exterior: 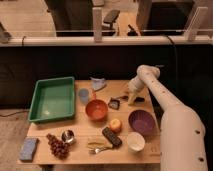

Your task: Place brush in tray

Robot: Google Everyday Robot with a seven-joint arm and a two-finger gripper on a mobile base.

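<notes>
The green tray [52, 81] stands at the left of the wooden table, with nothing showing inside it. The slim black brush [116, 103] lies on the table right of the orange bowl [96, 109]. Its far end runs under the gripper. My gripper [131, 96] hangs down from the white arm at the back right of the table, right over the brush's right end. It does not have hold of the brush.
A purple bowl [141, 121], a white cup [135, 141], an orange fruit [115, 124] and a chunky black block [111, 136] lie at the front right. Grapes [57, 145], a small metal cup [68, 135] and a blue block [28, 149] lie at the front left. A blue cup [84, 94] stands beside the tray.
</notes>
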